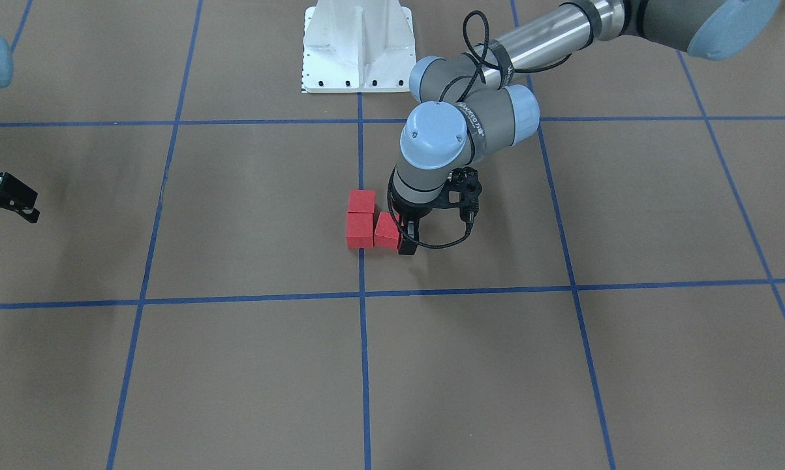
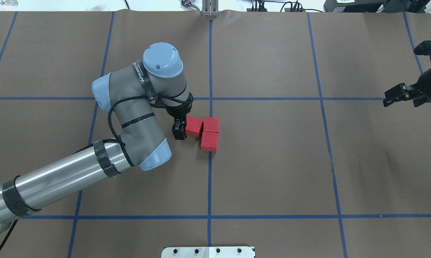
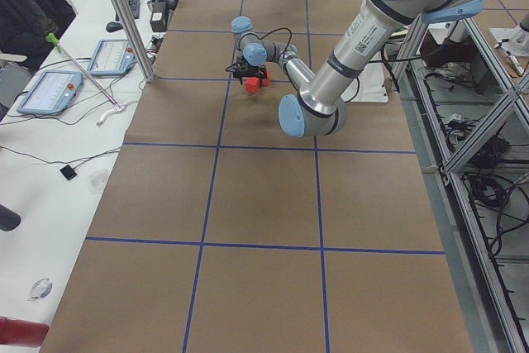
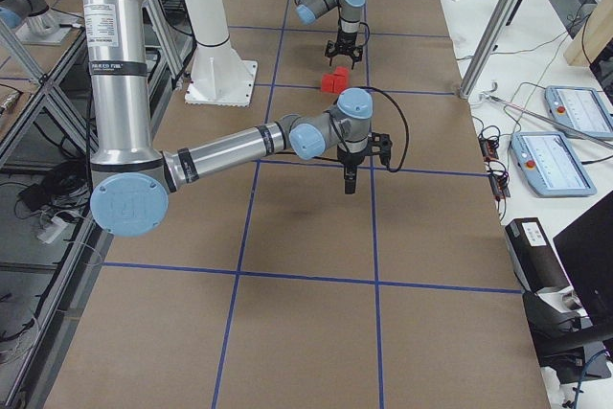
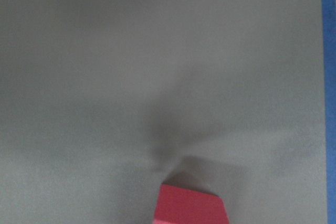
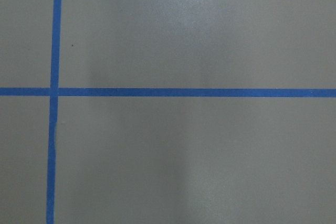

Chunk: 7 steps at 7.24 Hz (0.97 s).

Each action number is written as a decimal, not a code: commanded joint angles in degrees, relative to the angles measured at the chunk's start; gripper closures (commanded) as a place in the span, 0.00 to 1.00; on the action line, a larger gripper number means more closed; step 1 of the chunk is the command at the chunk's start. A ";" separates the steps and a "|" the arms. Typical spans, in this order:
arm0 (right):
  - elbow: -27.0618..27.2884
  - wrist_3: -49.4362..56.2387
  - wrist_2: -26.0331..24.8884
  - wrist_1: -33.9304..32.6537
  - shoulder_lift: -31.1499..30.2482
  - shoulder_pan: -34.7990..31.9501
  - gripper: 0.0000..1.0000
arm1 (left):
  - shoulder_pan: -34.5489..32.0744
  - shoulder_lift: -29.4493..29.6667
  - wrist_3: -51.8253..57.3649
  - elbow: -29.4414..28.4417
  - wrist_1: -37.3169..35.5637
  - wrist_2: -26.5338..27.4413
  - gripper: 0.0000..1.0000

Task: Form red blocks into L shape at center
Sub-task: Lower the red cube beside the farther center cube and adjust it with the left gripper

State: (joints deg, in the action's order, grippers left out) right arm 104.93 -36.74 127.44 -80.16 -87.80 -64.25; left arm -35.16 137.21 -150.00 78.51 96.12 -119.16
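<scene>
red blocks point(image 2: 205, 132) (three, touching) form an l at the center point(image 2: 236, 157), on the middle blue tape line point(image 2: 209, 186). the left gripper point(image 2: 184, 129) sits at the 9 o'clock block in the overhead view; its jaws are open. the right gripper point(image 2: 398, 96), at 3 o'clock and well apart, has jaws spread and empty.

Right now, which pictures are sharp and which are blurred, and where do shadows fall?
Overhead view: sharp; the three red blocks have crisp edges and soft shadows lie on the brown floor. Left wrist view: blurred; one red block shows at part of the bottom edge, with a dark shadow above it. Right wrist view: slightly soft, with a faint glare above the blue tape.
</scene>
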 commanded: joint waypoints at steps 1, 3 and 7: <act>0.01 0.00 0.00 0.00 0.00 0.00 0.00 | 0.27 -0.98 0.15 1.20 -0.67 -0.11 0.00; -0.08 0.00 0.00 0.00 0.00 0.00 0.00 | 0.26 -1.33 0.15 1.91 -2.15 -0.81 0.00; -0.17 0.09 0.00 0.00 0.00 0.00 0.00 | 1.40 -1.95 0.15 2.70 -2.43 -0.81 0.00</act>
State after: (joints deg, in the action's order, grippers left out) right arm 104.78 -36.66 127.44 -80.16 -87.80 -64.25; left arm -34.39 135.31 -149.85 81.16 93.73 -119.97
